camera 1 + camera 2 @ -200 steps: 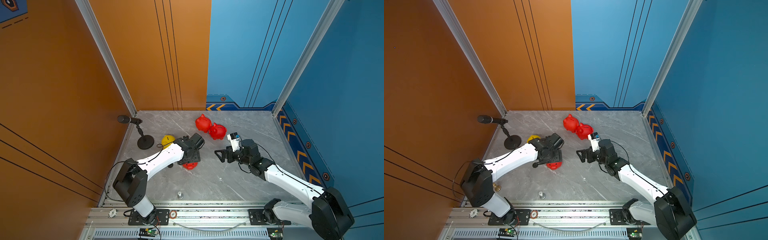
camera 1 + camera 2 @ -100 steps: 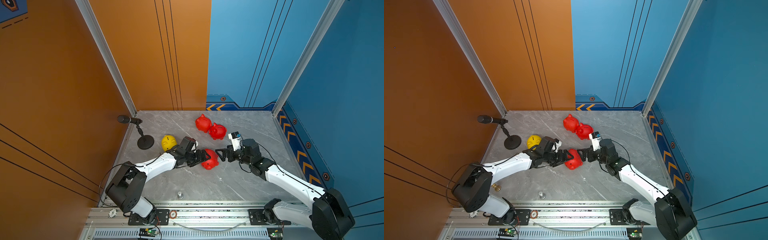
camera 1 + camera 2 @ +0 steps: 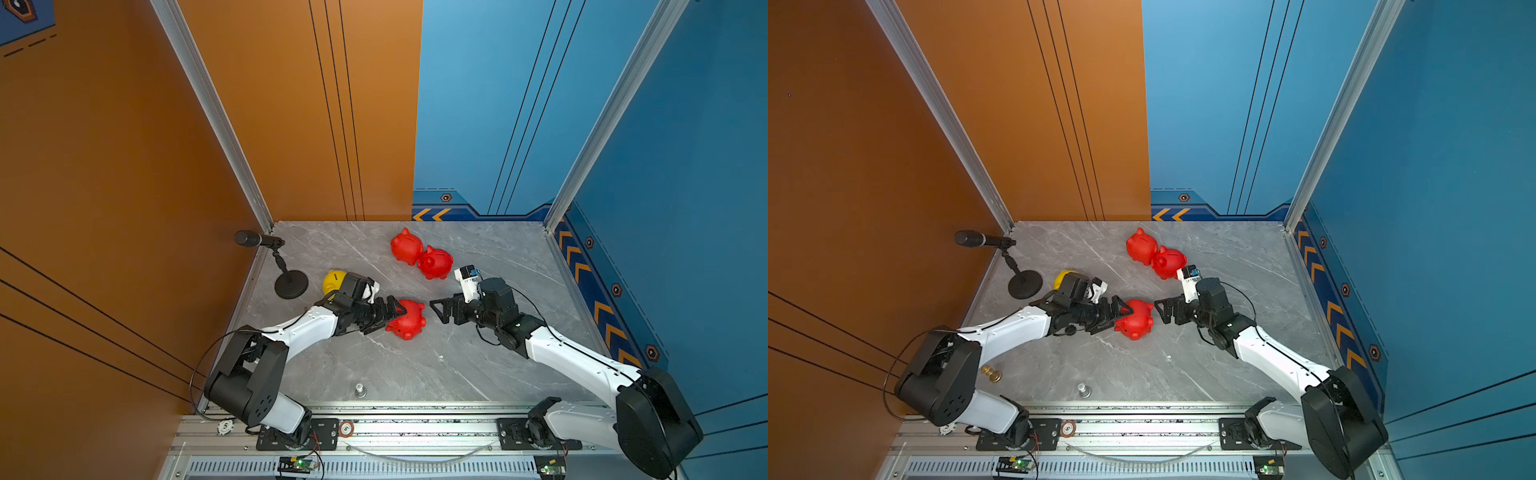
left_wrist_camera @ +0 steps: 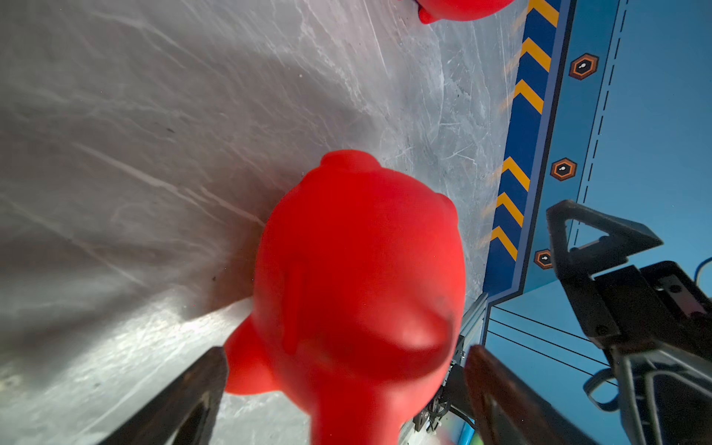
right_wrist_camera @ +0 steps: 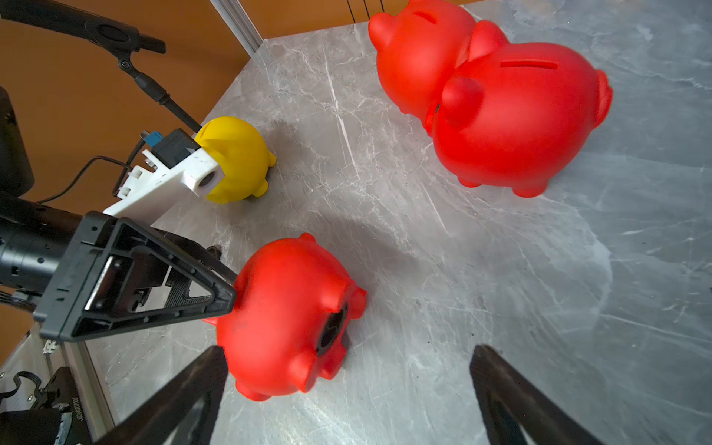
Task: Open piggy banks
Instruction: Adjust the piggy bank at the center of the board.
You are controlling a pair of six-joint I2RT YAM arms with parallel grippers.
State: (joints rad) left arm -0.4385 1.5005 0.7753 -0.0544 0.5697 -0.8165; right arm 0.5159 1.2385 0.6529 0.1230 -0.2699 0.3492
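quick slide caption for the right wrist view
Tipped red pig, black plug exposed, between left gripper and open right gripper; yellow pig and two touching red pigs stand beyond.

Yellow piggy bank (image 3: 331, 281) — partly hidden behind the left arm (image 3: 305, 328).

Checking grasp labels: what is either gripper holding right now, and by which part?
Nothing is held. The left gripper has open jaws flanking the tipped red piggy bank, which lies on the table; the right gripper is open, empty.
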